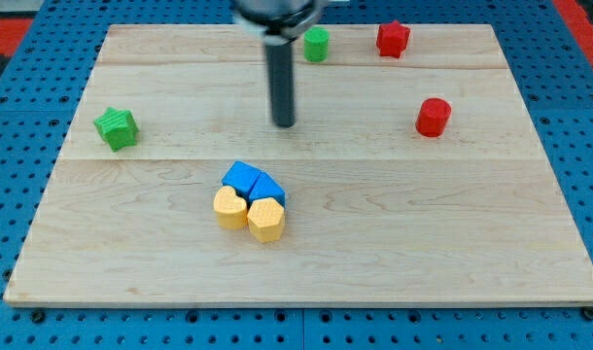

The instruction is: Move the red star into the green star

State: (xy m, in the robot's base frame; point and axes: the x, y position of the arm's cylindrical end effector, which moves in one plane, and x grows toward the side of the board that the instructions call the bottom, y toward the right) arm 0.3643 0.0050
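The red star (393, 39) lies near the top right of the wooden board (452, 243). The green star (116, 128) lies at the view's left, far from it. My tip (284, 123) stands on the board near the middle top, between the two stars, touching neither. It is well left of and below the red star, and to the right of the green star.
A green cylinder (317, 44) lies just right of the rod near the top. A red cylinder (433, 117) lies at the right. A cluster of two blue blocks (252, 182) and two yellow blocks (248, 213) lies below my tip.
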